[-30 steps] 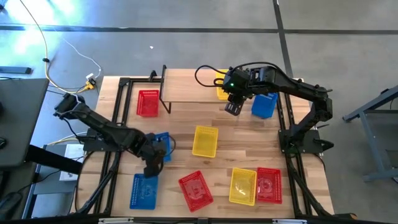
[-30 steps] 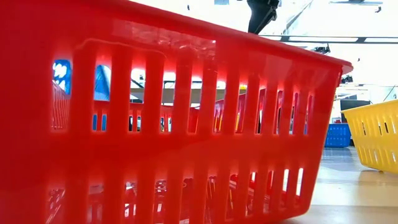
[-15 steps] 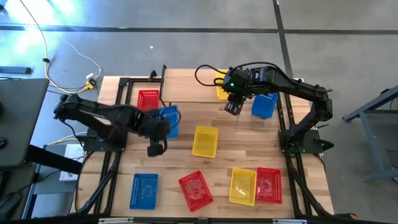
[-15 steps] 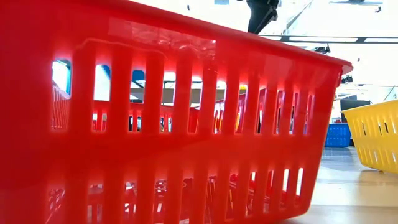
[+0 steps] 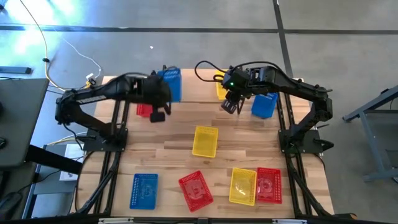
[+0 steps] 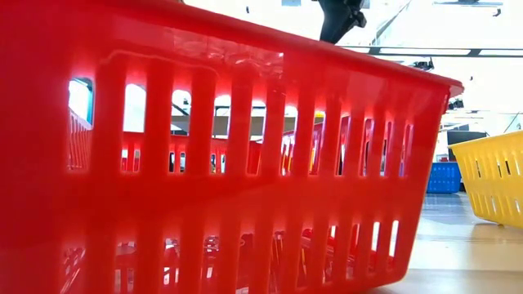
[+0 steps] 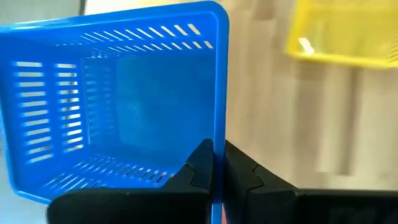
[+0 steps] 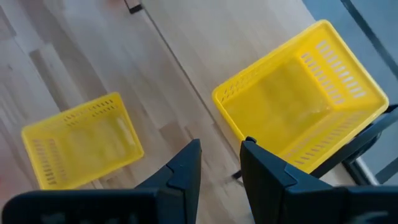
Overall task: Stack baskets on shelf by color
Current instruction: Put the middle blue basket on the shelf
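Step in hand: the left gripper (image 7: 214,171) carries a blue basket (image 5: 170,84) toward the shelf (image 5: 196,87); judged from the layout, it needs a free spot on the board, away from the yellow one
Doing it well: keep the basket level, bring it fully over the shelf before lowering, and set it flat so later blue baskets can nest in it; release only once it rests on the board
Left gripper: pinched tight on one rim of the blue basket, which hangs above the left end of the shelf
Right gripper (image 8: 221,162): fingers slightly parted, holding nothing, hovering over the right part of the shelf
Yellow basket (image 8: 298,99): sits at the right end of the shelf
Blue basket's look: shallow, rectangular, slotted mesh walls, smooth rim
Others near the shelf: a red basket (image 5: 145,108) by its left end, another blue basket (image 5: 264,106) by its right end, a second yellow basket (image 5: 205,141) on the table in front
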`<state>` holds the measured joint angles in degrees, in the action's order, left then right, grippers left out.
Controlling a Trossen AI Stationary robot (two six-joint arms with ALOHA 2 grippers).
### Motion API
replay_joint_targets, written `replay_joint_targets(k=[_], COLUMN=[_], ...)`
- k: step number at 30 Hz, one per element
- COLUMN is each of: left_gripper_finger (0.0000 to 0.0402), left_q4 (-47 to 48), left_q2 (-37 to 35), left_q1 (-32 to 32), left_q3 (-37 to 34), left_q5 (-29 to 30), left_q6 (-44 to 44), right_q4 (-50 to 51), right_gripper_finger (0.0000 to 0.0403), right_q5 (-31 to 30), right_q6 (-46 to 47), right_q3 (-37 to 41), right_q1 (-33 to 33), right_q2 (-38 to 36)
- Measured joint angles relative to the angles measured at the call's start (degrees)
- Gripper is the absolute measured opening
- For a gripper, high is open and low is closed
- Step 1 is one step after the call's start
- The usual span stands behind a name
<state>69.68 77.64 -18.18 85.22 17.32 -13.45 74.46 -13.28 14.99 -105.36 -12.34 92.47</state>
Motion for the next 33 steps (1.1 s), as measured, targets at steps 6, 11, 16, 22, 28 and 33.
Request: replay_joint_targets(k=[6,11,16,22,28,33], left_gripper_finger=[0.0000,0.0000,0.0000,0.0000,0.0000,0.0002], left_q4=[-3.1,-5.2,-5.4,-4.6,-1.9,-2.0], left_q2=[3.0,6.5,9.2,10.9,11.9,11.8], left_q1=[-9.0,-12.5,-13.6,-13.6,-13.7,-13.6], left_q3=[0.0,0.0,0.0,0.0,0.0,0.0], left_q5=[-3.4,-4.4,-4.5,-5.2,-6.7,-7.1], left_q6=[-8.6,-12.6,-14.8,-15.3,-15.3,-15.2], right_q4=[0.0,0.0,0.0,0.0,0.0,-0.1], right_gripper_finger=[0.0099,0.0099,0.0099,0.0099,0.0099,0.0099], right_q5=[1.5,4.3,6.3,6.3,6.0,5.9], right_q6=[6.7,10.7,13.4,13.8,16.5,18.2], right_q3=[0.0,0.0,0.0,0.0,0.0,0.0], right_q1=[0.0,0.0,0.3,1.4,2.1,2.7], right_q2=[0.0,0.0,0.0,0.0,0.0,0.0])
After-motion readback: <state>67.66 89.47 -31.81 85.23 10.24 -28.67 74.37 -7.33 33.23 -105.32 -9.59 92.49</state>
